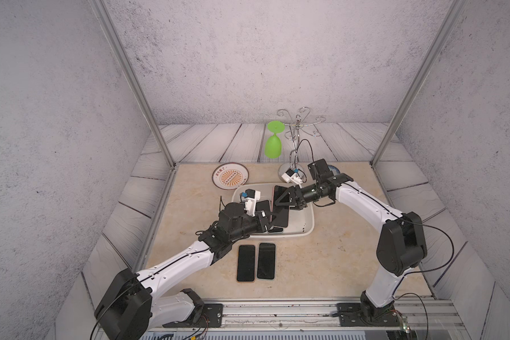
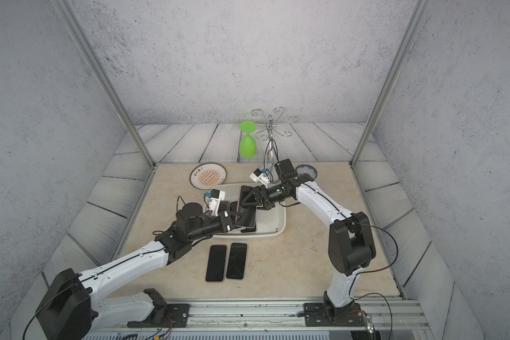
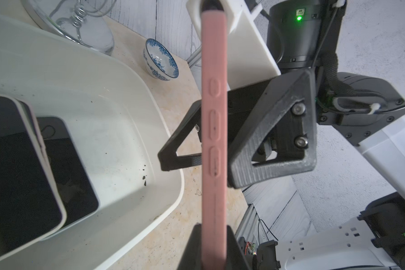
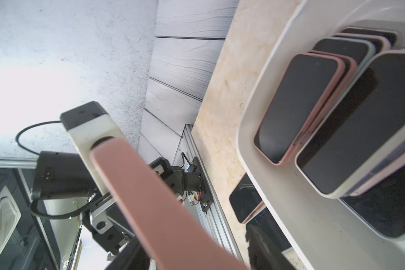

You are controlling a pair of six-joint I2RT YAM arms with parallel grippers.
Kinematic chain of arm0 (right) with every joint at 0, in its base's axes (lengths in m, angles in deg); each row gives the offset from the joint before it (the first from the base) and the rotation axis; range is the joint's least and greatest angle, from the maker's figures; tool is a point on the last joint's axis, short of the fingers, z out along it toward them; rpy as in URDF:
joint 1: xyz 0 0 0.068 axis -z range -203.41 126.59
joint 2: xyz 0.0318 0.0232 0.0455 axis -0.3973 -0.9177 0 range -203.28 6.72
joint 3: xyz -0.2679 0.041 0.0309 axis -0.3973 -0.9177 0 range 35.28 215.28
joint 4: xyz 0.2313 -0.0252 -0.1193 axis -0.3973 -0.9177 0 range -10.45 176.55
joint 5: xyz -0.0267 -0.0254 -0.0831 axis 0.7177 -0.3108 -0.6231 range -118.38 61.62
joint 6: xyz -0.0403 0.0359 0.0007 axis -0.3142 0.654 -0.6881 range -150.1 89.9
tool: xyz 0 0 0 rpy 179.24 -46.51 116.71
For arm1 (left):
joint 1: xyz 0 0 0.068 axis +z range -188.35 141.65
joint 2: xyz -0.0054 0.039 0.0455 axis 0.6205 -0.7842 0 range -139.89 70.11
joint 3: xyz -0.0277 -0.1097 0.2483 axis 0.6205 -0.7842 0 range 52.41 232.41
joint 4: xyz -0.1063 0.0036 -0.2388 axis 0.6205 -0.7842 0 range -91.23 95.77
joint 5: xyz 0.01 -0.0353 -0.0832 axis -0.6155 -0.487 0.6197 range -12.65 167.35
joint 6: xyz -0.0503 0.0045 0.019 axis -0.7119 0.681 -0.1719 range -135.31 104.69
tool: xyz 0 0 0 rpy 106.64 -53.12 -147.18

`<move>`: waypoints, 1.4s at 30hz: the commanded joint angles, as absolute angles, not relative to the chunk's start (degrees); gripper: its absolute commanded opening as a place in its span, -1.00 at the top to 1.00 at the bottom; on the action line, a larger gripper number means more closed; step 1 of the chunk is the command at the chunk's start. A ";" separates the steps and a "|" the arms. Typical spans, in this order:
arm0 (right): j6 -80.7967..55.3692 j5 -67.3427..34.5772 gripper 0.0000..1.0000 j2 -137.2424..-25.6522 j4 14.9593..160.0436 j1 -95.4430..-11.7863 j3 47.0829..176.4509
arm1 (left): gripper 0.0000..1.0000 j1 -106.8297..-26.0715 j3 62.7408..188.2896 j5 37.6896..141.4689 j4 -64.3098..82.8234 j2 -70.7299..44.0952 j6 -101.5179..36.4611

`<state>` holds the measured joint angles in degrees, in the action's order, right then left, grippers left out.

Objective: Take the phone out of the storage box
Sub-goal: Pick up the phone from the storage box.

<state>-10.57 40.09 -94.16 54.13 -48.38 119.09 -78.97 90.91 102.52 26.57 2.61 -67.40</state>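
One pink-cased phone (image 1: 281, 216) is held just above the storage box (image 1: 306, 226) in both top views, its dark face turned up and a thin pink rim showing. The left gripper (image 1: 270, 219) is clamped on one end. The right gripper (image 1: 281, 203) reaches in from the opposite side and straddles its middle. Two more phones (image 2: 226, 262) lie side by side on the table, behind the left gripper toward the robot's base.

In the left wrist view the phone (image 3: 214, 140) shows edge-on: a matte salmon-pink case with three raised oblong buttons in a row. The left gripper (image 3: 214, 252) presses tight on both faces. Farther along, the right gripper's black triangular fingers (image 3: 267, 145) stand close on either side; I cannot tell whether they press it. Beside the left gripper, the white tub (image 3: 136, 105) holds stacked dark-screened phones (image 3: 21, 175).

In the right wrist view the pink edge (image 4: 154, 198) runs out from the right gripper (image 4: 194, 254) as a blurred band. The tub (image 4: 255, 117) lies alongside.
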 commanded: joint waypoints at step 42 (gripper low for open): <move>5.24 25.49 1.00 -89.05 74.45 -50.59 77.83 | -0.99 -64.37 93.34 100.11 1.98 18.90 -57.71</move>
<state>2.48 24.92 -84.92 69.99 -50.85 77.97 -64.70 94.06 99.63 0.28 19.39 -57.79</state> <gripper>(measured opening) 0.151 0.992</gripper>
